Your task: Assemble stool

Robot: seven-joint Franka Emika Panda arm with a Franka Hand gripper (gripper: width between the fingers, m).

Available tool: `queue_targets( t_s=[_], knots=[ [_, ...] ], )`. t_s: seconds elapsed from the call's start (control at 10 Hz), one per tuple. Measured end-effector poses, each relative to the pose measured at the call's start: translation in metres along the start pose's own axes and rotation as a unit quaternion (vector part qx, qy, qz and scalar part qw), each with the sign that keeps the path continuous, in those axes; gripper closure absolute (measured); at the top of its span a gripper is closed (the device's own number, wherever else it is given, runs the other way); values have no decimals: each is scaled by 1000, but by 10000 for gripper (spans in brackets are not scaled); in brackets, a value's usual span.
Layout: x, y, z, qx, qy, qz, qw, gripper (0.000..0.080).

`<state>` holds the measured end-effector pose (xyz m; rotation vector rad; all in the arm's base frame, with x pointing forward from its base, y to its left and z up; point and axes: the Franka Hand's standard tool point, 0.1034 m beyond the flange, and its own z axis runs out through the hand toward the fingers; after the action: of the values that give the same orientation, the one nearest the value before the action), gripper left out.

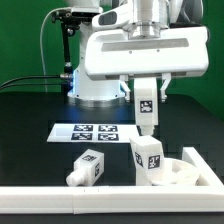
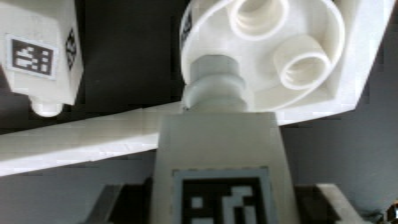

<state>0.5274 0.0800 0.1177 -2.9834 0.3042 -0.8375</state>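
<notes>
My gripper point(image 1: 146, 92) is shut on a white stool leg point(image 1: 146, 108) with a black-and-white tag and holds it upright above the table. In the wrist view the held leg point(image 2: 222, 140) fills the middle between my fingers point(image 2: 334, 200), with its narrow tip towards the round seat point(image 2: 267, 45). The seat shows two round sockets. In the exterior view the seat point(image 1: 190, 172) lies at the lower right. A second leg point(image 1: 148, 158) stands at the seat's edge, right below the held one. A third leg point(image 1: 88, 167) lies on the table to the exterior view's left; a leg also shows in the wrist view point(image 2: 45, 60).
The marker board point(image 1: 95, 130) lies flat on the black table behind the parts. A white rail point(image 1: 80, 197) runs along the front, and a white wall point(image 1: 198, 152) stands beside the seat; the rail also shows in the wrist view point(image 2: 80, 145). The robot base point(image 1: 95, 85) stands behind.
</notes>
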Motion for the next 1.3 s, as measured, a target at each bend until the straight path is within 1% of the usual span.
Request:
queue_targets(
  t_s=[0.2, 0.3, 0.4, 0.6, 0.7, 0.8, 0.9, 1.0, 1.1, 1.3],
  knots=[
    [2, -33, 14, 2, -13, -59, 998, 468],
    [2, -47, 15, 2, -14, -62, 998, 468],
    [0, -45, 12, -1, -12, -36, 999, 468],
    [0, -43, 13, -3, -13, -40, 999, 468],
    [6, -39, 12, -4, 2, -61, 998, 468],
    [19, -23, 13, -15, 32, -78, 996, 468],
    [21, -12, 21, -24, 35, -89, 995, 468],
    [24, -13, 28, -27, 36, -100, 994, 468],
    [24, -16, 31, -27, 34, -104, 994, 468],
    [23, -14, 31, -28, 31, -103, 994, 468]
  ],
)
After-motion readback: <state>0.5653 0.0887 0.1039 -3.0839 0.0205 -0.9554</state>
